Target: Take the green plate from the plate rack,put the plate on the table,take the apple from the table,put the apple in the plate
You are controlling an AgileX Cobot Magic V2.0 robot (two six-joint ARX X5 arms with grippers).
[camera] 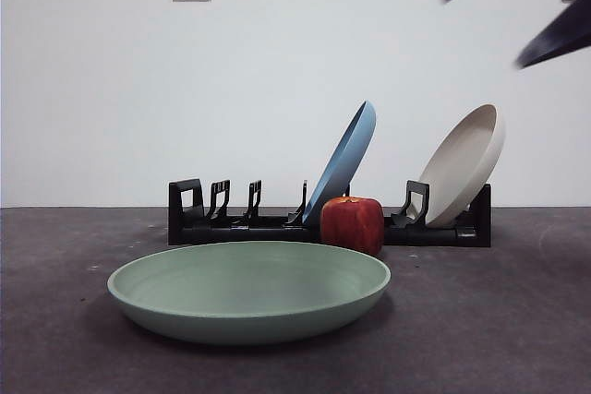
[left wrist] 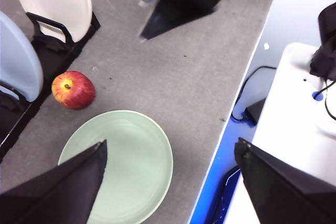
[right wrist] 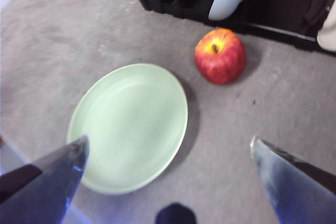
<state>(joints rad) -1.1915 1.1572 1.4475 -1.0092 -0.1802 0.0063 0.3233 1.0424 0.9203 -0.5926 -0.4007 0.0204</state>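
Green plate (camera: 249, 291) lies flat and empty on the table (camera: 499, 320); apple (camera: 352, 224) sits just behind it, partly hidden by its rim, against the plate rack (camera: 199, 219). Left gripper (left wrist: 168, 153) and right gripper (right wrist: 168, 150) both hover spread wide, holding nothing. Their jaws are cut off at the frame edges, right one blurred.

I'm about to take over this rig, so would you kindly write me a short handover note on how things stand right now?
Left gripper: jaws open, holding nothing, high above the green plate.
Right gripper: jaws open, holding nothing, high above the table to the right of plate and apple.
The green plate lies flat on the table in front of the plate rack, with nothing on it. The apple stands on the table between plate and rack, close behind the plate's rim. A blue plate and a beige plate lean in the rack.
Done: plate out of the rack and set down.
Left: grasp the apple and put it in the plate.
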